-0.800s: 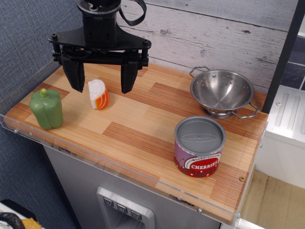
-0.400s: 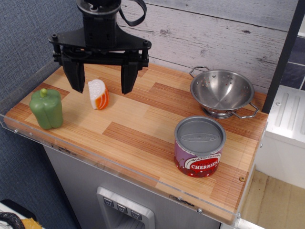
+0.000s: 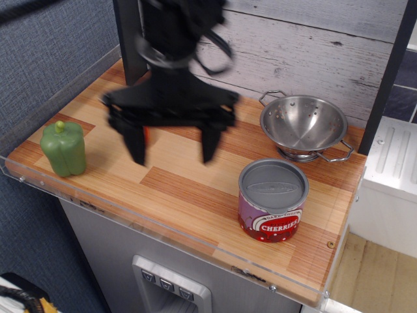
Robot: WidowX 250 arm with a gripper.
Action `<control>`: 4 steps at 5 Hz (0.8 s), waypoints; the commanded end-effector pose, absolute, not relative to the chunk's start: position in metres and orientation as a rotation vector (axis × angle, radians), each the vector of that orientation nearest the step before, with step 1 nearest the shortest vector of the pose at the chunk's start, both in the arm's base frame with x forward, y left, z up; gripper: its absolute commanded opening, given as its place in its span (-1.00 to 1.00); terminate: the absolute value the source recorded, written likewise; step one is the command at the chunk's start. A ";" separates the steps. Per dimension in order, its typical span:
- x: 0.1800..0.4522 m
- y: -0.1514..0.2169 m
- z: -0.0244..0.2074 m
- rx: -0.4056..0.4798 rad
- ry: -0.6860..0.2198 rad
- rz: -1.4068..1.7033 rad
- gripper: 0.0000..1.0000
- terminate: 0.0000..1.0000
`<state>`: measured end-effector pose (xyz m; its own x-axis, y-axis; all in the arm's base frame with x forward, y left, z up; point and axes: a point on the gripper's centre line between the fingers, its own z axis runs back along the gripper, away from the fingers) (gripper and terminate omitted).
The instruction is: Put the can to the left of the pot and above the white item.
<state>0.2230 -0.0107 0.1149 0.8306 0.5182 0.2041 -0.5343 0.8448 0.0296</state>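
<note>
The can (image 3: 272,199), with a grey lid and a red-and-purple "CHERRIES" label, stands upright near the front right of the wooden counter. The steel pot (image 3: 303,124) with small holes and wire handles sits behind it at the back right. My black gripper (image 3: 173,146) is open and empty above the middle of the counter, left of the can and apart from it; it is motion-blurred. The white item is almost wholly hidden behind my left finger (image 3: 136,143); only an orange sliver shows.
A green toy bell pepper (image 3: 64,148) stands at the counter's front left. The wooden counter (image 3: 189,189) has a clear plastic lip along its front edge. A grey plank wall runs behind, and a dark post stands at the right.
My gripper has moved right and toward the front, from over the white item to the middle of the counter. It now covers the white item. The can, pot and pepper have not moved.
</note>
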 end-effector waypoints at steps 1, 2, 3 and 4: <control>0.227 -0.086 0.109 -0.038 -0.201 0.593 1.00 -1.00; 0.230 -0.112 0.097 -0.008 -0.124 0.713 1.00 -1.00; 0.232 -0.123 0.085 -0.093 -0.087 0.761 1.00 -1.00; 0.235 -0.124 0.072 -0.111 -0.091 0.892 1.00 -1.00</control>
<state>0.2297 -0.1236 0.0619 0.6250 0.7801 0.0283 -0.7736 0.6238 -0.1116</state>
